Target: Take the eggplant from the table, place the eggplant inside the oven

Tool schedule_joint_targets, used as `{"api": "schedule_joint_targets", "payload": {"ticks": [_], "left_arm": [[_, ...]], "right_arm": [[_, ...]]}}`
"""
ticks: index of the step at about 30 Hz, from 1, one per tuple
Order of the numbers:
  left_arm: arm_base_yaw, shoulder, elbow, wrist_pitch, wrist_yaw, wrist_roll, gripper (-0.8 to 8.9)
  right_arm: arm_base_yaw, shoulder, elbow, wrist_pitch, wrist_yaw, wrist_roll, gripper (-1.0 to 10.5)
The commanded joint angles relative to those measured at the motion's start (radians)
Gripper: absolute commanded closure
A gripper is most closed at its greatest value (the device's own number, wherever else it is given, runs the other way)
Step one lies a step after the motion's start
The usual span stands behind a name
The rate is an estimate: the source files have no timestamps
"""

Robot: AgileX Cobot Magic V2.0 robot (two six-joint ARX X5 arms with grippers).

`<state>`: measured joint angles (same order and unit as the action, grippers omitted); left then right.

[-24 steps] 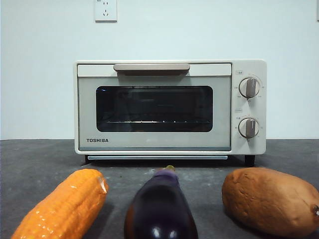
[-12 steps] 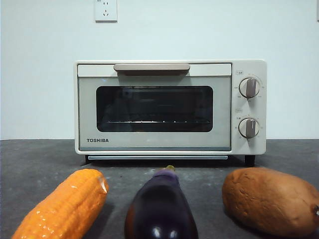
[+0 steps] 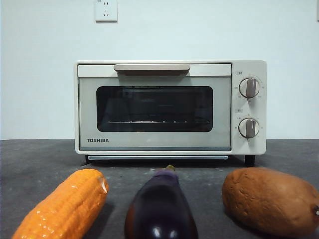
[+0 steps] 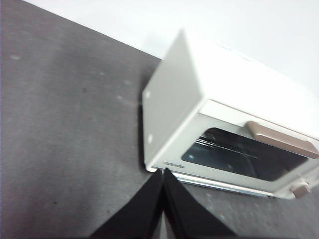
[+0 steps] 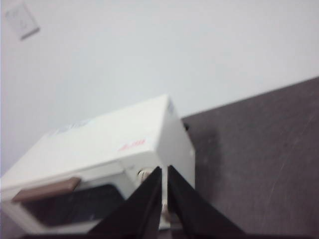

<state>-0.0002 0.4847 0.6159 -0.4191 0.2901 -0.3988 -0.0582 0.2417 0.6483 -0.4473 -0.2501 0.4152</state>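
Observation:
The glossy dark purple eggplant [image 3: 160, 206] lies on the dark grey table [image 3: 35, 164] at the front middle, stem cap toward the oven. The cream Toshiba oven [image 3: 169, 107] stands behind it with its glass door closed. My left gripper [image 4: 163, 173] is shut and empty, held off the oven's [image 4: 224, 124] left front corner. Off the oven's [image 5: 99, 154] right side, my right gripper [image 5: 164, 171] is also shut with nothing in it. Neither gripper appears in the front view, and the eggplant is out of both wrist views.
An orange corn cob [image 3: 65, 206] lies left of the eggplant and a brown sweet potato [image 3: 271, 199] lies to its right. A white wall with a socket [image 3: 105, 10] rises behind the oven.

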Motion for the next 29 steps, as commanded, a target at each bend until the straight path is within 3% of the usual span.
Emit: {"api": "schedule_joint_targets", "payload": {"ticks": [1, 3, 7, 10, 16, 19, 25, 29], "left_arm": [[-0.001, 0.070, 0.074, -0.017, 0.045, 0.046, 8.08], [-0.002, 0.106, 0.106, -0.028, 0.068, 0.048, 8.08], [-0.010, 0.182, 0.159, -0.037, 0.126, 0.056, 8.08], [-0.028, 0.222, 0.178, -0.037, 0.160, 0.068, 8.08], [-0.082, 0.261, 0.181, -0.036, 0.167, 0.074, 8.08], [-0.107, 0.269, 0.181, -0.034, 0.166, 0.075, 8.08], [-0.143, 0.272, 0.181, -0.032, 0.166, 0.077, 8.08], [-0.156, 0.272, 0.181, -0.034, 0.166, 0.077, 8.08]], "right_arm": [[0.004, 0.078, 0.092, -0.075, -0.062, -0.038, 9.4], [0.004, 0.125, 0.141, -0.123, -0.109, -0.039, 9.4], [0.005, 0.225, 0.228, -0.183, -0.304, -0.041, 9.3], [0.012, 0.276, 0.258, -0.182, -0.441, -0.025, 8.6], [0.076, 0.350, 0.264, -0.182, -0.553, 0.072, 5.8], [0.127, 0.381, 0.264, -0.171, -0.616, 0.095, 5.4], [0.270, 0.443, 0.264, -0.109, -0.591, 0.163, 5.4], [0.412, 0.510, 0.264, -0.113, -0.462, 0.179, 5.4]]}}
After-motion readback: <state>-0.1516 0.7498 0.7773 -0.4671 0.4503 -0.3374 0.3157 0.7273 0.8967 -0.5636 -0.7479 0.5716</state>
